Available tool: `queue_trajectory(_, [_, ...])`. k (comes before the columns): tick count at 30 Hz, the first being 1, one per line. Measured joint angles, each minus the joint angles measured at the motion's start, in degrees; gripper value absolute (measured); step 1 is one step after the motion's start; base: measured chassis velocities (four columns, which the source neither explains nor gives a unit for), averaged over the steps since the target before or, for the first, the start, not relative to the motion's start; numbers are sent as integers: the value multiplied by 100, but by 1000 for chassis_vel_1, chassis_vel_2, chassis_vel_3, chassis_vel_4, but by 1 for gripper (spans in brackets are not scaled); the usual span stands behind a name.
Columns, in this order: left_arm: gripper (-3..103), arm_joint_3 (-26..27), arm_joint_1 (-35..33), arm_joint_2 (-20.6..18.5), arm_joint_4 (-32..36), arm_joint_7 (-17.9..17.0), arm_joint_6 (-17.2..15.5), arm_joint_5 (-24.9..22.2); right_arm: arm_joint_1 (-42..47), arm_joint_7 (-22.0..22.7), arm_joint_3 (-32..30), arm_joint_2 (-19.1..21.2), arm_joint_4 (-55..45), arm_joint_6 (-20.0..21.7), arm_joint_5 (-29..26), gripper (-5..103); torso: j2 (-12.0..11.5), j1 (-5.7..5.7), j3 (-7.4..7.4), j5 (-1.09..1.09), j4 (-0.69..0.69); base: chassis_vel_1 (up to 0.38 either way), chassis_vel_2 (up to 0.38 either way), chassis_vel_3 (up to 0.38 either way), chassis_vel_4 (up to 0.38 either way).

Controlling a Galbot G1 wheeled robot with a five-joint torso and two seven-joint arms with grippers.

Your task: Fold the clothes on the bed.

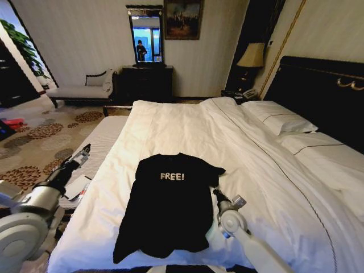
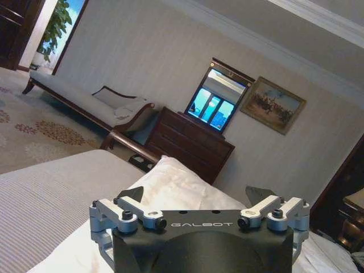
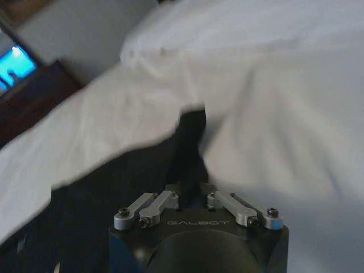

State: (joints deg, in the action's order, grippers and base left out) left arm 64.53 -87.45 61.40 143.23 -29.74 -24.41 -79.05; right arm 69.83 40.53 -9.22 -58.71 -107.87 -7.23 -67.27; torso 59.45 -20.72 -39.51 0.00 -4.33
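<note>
The clothes are one black T-shirt with white "FREE!" lettering, lying flat and face up on the near part of the bed. My right gripper sits low at the shirt's right edge, just below the right sleeve. In the right wrist view this gripper is slightly open just short of a strip of the black fabric, with white sheet around it. My left gripper hangs off the bed's left side, apart from the shirt. In the left wrist view it is open with nothing between its fingers.
A grey striped bench runs along the bed's left side, with a white flat item on it. Pillows and a dark headboard are at the right. A chaise longue and a dark dresser stand by the far wall.
</note>
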Motion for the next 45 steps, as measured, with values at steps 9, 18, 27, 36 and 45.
queue_trajectory(9, [100, -163, 48, 34, 0, 0, -3, 35, -411, -200, -157, 52, 458, -65, -146, 52, 0, 0, -1, 1, 1, 0, 0, 0, 0])
queue_trajectory(18, [100, -130, 6, 32, 0, -1, -12, 57, -336, -597, -178, 114, 616, 79, -789, 75, 0, 0, 0, 0, 0, 0, 0, 0, 0])
queue_trajectory(27, [100, -138, -28, 76, 0, -2, -19, 92, -425, -1191, -49, 93, 725, 151, -1092, 61, 0, 0, 0, 0, 0, 0, 0, 0, 0])
queue_trajectory(36, [100, -71, -51, 83, 0, -11, -19, 93, -426, -1224, -1, 82, 749, 131, -985, 40, 0, 0, 0, 0, 0, 0, 0, 0, 0])
queue_trajectory(45, [100, -138, -34, 107, 0, -17, -19, 105, -287, -1224, -86, 130, 633, 23, -808, 1, 0, 0, -1, 0, 1, 0, 0, 0, 0])
